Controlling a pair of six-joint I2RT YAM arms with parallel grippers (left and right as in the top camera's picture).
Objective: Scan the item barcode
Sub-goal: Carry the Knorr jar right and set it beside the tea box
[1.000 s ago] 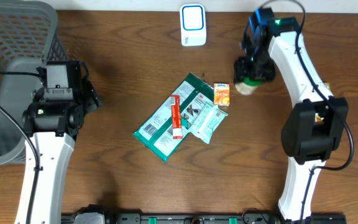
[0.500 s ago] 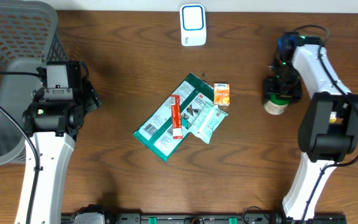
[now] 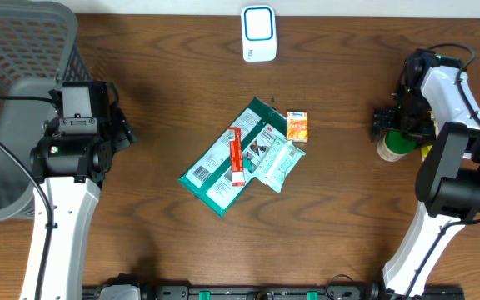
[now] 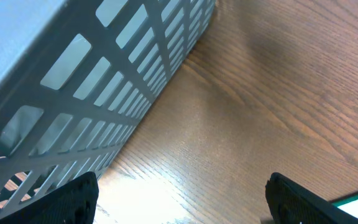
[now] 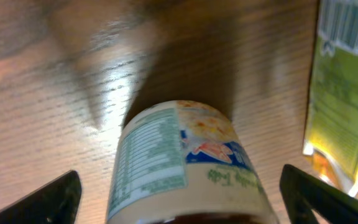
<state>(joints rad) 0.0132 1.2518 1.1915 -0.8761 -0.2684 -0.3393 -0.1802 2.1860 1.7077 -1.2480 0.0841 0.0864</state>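
**Wooden table, right end: jar standing between spread fingers**

Wooden table (image 3: 165, 83), brown, viewed from above. Scanner (image 3: 258, 33) at the far middle. Mesh basket (image 3: 23, 50) at the far left.

1. Jar (image 3: 389, 149). Cream body, green lid. It sits close to the right edge, with a yellow-green packet (image 5: 344, 93) just beside it on the right. It appears to stand upright with its long axis vertical, though the angle leaves some doubt. A printed panel faces the wrist camera, and no barcode can be made out on it.

2. Right claw (image 5: 182, 199). Directly over the jar, fingers spread wide, one on each side. Bare wood shows in both gaps, so nothing is gripped.

3. Left claw (image 4: 182, 202). Beside the basket, fingers wide and empty, well apart from the jar.

4. Mid-table heap. Green pouch (image 3: 215, 171), red stick (image 3: 236, 154), wipes pack (image 3: 277, 162) and orange box (image 3: 297, 126), touching or overlapping.

Judgement: the jar lies straight below the right claw, so only that arm is placed to take it, with a pinch across its width. From there the scanner lies far and to the left. If the jar is done with, the heap comes next. It sits between the two arms, the left one seemingly a little nearer.
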